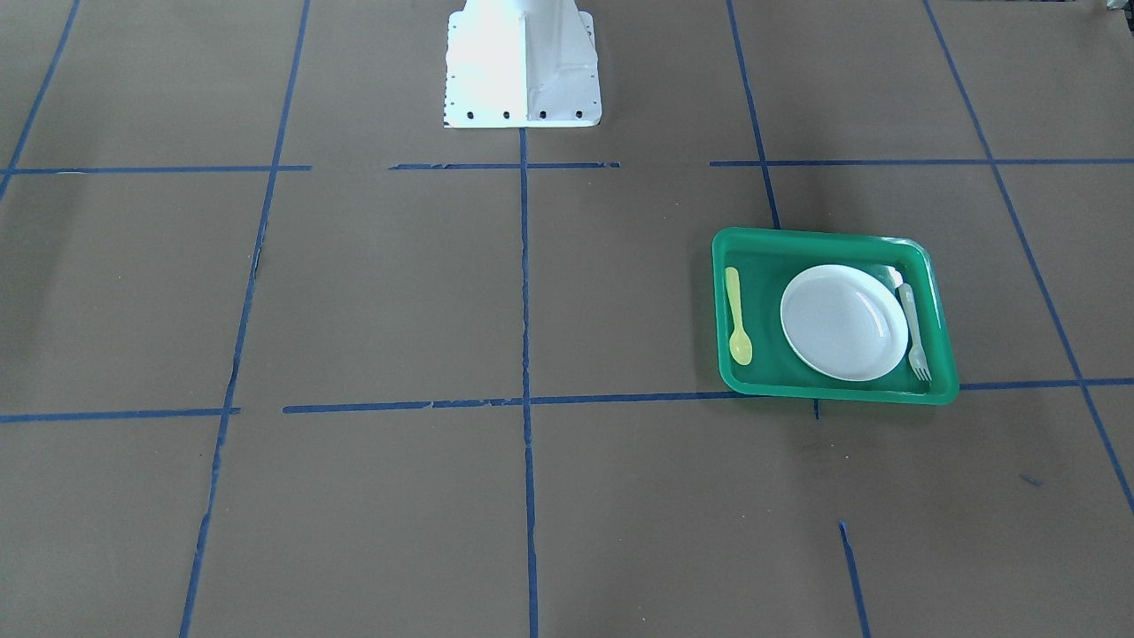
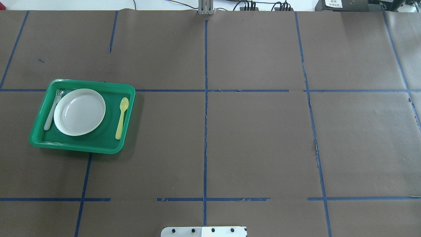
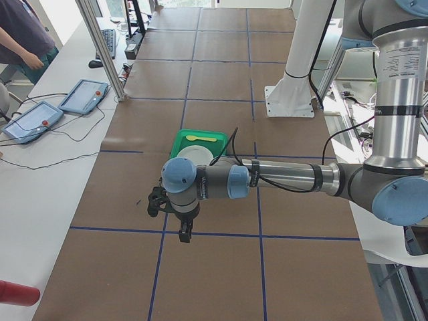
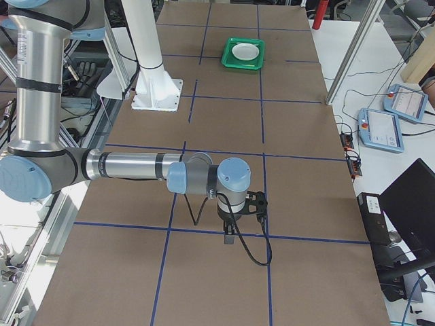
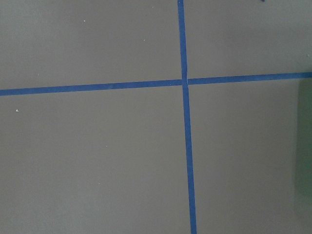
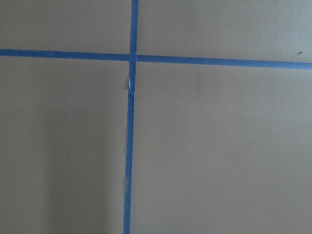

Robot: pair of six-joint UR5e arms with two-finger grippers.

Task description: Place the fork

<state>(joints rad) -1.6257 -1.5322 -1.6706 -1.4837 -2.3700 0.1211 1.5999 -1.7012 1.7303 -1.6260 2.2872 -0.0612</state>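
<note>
In the tray (image 2: 79, 148) lies the fork (image 2: 52, 110), far from left pincer (image 3: 183, 235) and right pincer (image 4: 229, 238), openness indiscernible.

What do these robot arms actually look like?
The left arm and right arm match: silver-grey tubes with pale blue round caps at the joints. The left gripper and right gripper are small and black, each fed by a thin black cable.

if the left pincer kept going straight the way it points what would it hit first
Probably the brown table cover, near a blue tape crossing; the left pincer points down and its wrist view shows nothing else.
</note>
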